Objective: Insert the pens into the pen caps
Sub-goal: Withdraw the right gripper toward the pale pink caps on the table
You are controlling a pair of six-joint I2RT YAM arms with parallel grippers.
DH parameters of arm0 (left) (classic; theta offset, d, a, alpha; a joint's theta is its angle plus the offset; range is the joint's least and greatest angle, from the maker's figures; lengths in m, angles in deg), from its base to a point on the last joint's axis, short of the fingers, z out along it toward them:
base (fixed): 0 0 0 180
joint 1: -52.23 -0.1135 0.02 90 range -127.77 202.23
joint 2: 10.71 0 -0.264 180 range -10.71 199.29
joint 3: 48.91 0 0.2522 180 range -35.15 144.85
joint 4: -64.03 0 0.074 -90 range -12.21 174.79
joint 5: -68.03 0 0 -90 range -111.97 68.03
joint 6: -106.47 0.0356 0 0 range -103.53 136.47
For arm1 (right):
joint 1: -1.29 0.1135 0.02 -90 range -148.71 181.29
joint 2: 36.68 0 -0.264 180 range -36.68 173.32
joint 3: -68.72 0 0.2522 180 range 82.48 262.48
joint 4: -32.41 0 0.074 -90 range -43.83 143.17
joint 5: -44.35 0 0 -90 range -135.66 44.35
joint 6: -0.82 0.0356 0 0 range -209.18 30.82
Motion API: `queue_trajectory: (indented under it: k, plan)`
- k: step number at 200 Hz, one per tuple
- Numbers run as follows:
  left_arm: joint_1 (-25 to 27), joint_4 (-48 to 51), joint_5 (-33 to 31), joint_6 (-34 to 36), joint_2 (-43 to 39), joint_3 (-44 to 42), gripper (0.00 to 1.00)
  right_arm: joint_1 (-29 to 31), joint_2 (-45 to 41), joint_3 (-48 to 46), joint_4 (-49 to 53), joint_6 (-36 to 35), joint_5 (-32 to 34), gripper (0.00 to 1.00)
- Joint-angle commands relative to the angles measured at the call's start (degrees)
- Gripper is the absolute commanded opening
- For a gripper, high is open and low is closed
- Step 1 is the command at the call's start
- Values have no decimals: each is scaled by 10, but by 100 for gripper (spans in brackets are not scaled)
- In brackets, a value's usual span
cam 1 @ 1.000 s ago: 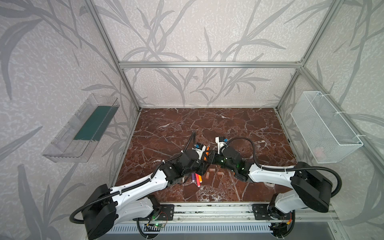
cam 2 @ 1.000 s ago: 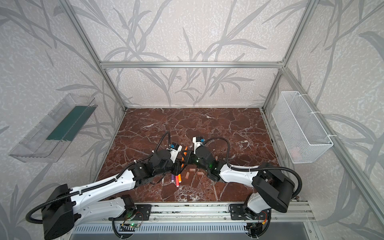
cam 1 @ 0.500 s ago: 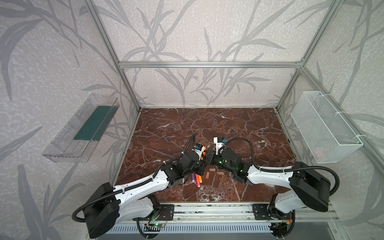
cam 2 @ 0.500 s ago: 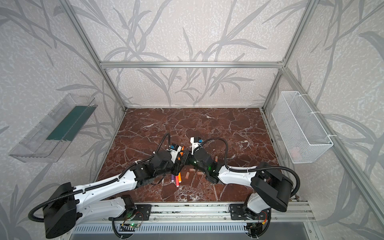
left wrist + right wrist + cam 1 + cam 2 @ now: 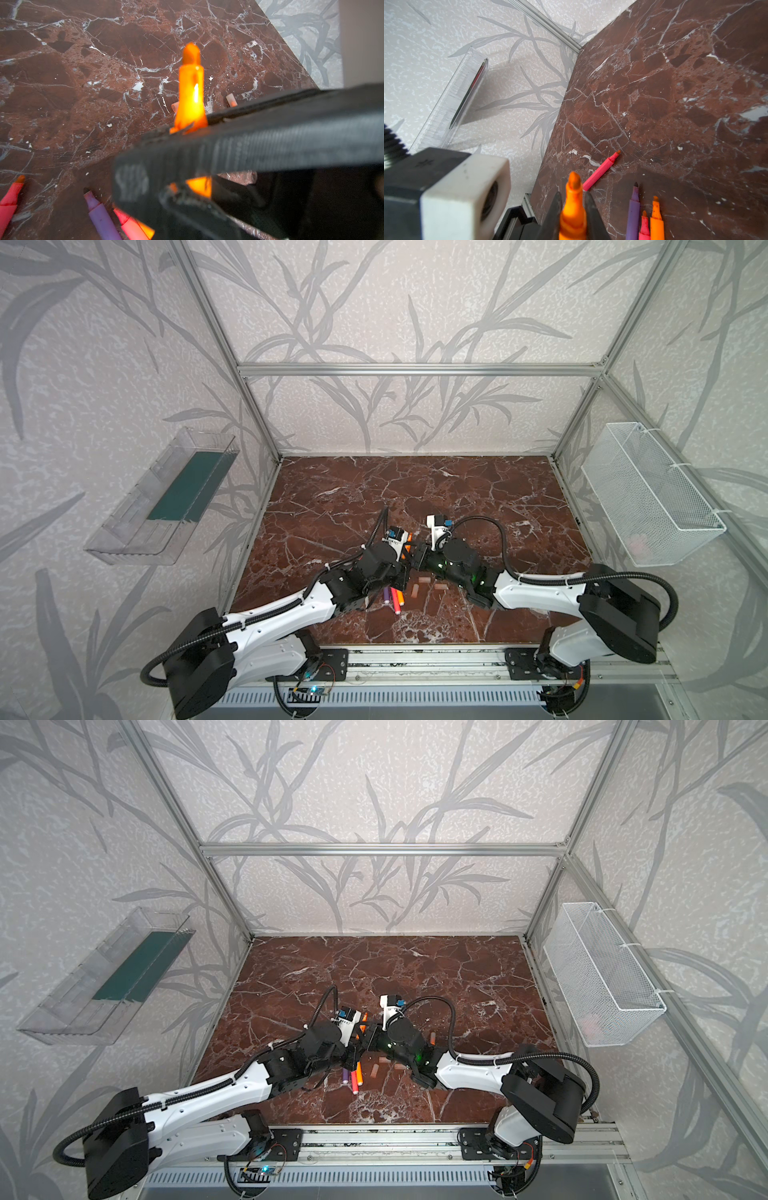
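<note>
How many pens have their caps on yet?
None that I can see. In hand: the left end effector and right end effector both grip one bare-tipped orange pen. Left: the purple pen, pink pens, a second orange pen and loose caps lie apart on the table.

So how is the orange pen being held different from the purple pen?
The orange pen is pinched up in the air; the purple pen lies loose on the table. The orange pen's tip is orange; the purple pen's tip is dark. Both have no cap on.
</note>
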State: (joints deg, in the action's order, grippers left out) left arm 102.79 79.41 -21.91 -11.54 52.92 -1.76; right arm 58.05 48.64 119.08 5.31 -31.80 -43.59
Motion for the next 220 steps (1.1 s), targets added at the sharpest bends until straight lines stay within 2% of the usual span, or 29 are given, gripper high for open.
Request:
queue_trajectory:
  k: [1, 21, 65, 86, 106, 134, 151, 191, 220]
  plan:
    - [1, -34, -23, -1, -7, -4, 0, 8, -27, -12, 50, -33, 16, 36]
    - [-6, -30, -39, -12, -9, -16, 0, 7, -72, -16, 122, -65, 53, 51]
    - [-60, -45, -1, -48, -13, -65, 0, -5, -184, -18, 331, -135, 175, 62]
    - [-62, -44, 24, -51, -20, -84, 0, -26, -196, 8, 429, -167, 197, 62]
    - [-61, -48, 35, -63, -33, -108, 0, -55, -182, 26, 484, -189, 188, 63]
    - [-58, -48, 40, -75, -53, -134, 0, -102, -130, 45, 505, -205, 140, 59]
    - [-57, -27, 28, -68, -61, -121, 0, -122, -82, 71, 523, -231, 114, 53]
    - [-52, -10, 16, -61, -60, -112, 0, -129, 22, 148, 576, -250, 94, 45]
    - [-52, -10, 16, -60, -57, -106, 0, -129, 70, 180, 592, -253, 86, 43]
